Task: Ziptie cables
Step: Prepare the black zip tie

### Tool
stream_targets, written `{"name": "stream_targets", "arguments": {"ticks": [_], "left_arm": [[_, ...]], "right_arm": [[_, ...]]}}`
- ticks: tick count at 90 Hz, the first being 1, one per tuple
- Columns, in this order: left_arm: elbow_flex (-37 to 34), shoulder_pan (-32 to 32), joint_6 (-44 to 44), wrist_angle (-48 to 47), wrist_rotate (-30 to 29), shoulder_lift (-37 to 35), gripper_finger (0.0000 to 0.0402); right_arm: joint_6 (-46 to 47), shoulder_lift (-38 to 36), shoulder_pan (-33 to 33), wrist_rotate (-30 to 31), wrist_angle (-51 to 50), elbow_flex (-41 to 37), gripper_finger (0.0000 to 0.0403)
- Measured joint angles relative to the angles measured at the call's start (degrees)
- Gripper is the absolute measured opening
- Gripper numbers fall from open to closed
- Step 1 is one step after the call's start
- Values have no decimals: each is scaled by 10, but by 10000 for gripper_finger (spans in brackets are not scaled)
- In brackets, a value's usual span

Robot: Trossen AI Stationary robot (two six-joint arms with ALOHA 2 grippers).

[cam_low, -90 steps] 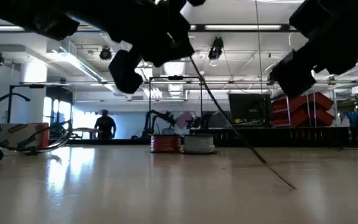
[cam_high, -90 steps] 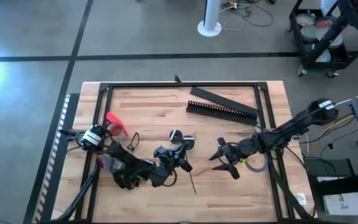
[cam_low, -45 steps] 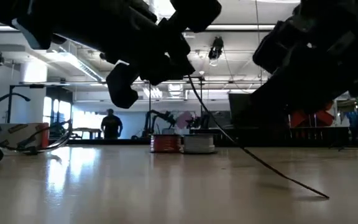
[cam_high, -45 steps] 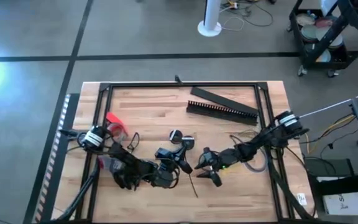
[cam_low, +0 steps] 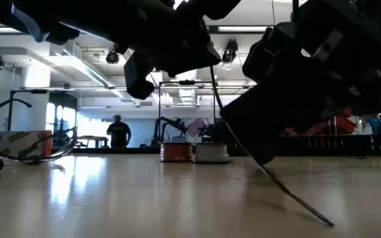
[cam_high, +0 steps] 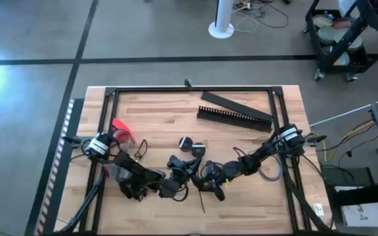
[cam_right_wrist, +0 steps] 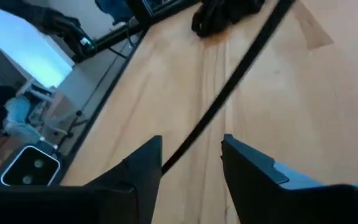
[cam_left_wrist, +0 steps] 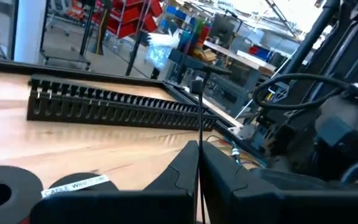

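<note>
Ziptie [cam_low: 270,175]: thin black strip, held at its upper part by the left pincer [cam_left_wrist: 199,163], slanting down so its free end meets the tabletop [cam_high: 156,121] at the near middle; also seen in the high view [cam_high: 202,200], the left wrist view [cam_left_wrist: 201,118] and the right wrist view [cam_right_wrist: 229,93].

Left pincer [cam_high: 188,165]: near-middle of the tabletop, fingers [cam_left_wrist: 179,171] pressed together on the ziptie, which stands up between them.

Right pincer [cam_right_wrist: 191,155]: just beside the left one [cam_high: 210,182], fingers [cam_right_wrist: 247,163] apart, the ziptie passing through the gap; whether it touches either finger cannot be told.

Cables [cam_high: 133,154]: black wire loops at the left near part of the tabletop, by the left arm; a dark bundle also shows in the right wrist view [cam_right_wrist: 225,14].

Comb-toothed duct [cam_high: 233,117]: far right part of the tabletop, with a flat black bar [cam_high: 231,101] just behind it.

Small black disc [cam_high: 186,141]: mid-tabletop.

Red item [cam_high: 122,131]: left side.

Person [cam_low: 116,131]: standing far off in the room.
</note>
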Motion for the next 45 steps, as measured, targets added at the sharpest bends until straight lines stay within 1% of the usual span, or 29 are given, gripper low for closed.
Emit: {"name": "stream_targets", "arguments": {"ticks": [12, 29, 36, 45], "left_arm": [[0, 0, 1, 0, 0, 0, 0], [0, 0, 1, 1, 0, 0, 0], [0, 0, 1, 1, 0, 0, 0], [0, -4, 8, 1, 0, 0, 0]], "right_arm": [[-1, 1, 0, 2, 6, 8, 94], [-9, 8, 3, -1, -1, 26, 13], [-8, 6, 2, -13, -22, 25, 7], [-7, -14, 1, -20, -88, 17, 4]]}}
